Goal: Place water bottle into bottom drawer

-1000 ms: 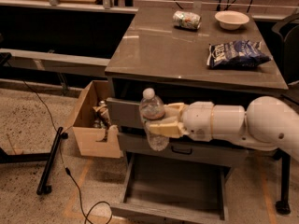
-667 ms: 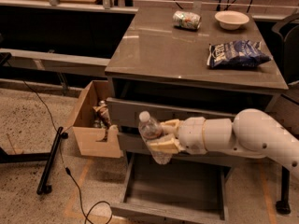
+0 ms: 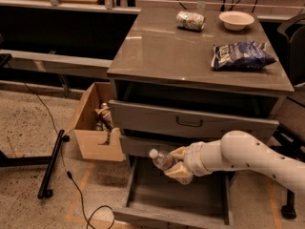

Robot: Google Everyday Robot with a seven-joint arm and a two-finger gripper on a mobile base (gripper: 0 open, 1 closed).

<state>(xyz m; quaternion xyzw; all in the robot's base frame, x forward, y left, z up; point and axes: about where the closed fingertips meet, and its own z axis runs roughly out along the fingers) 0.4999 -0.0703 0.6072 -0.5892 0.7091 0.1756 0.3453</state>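
One small clear plastic water bottle (image 3: 161, 160) with a white cap hung tilted, cap toward the left, clamped in the tan two-finger gripper (image 3: 179, 164) of the white arm (image 3: 248, 152), above the open grey metal bottom drawer (image 3: 157, 202).

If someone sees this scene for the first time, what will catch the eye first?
The white arm's tool stands out first, shut on a tilted water bottle just above the open bottom drawer. Next come the blue snack bag, a bowl and a crushed can on the cabinet top, and a cardboard box on the floor beside it.
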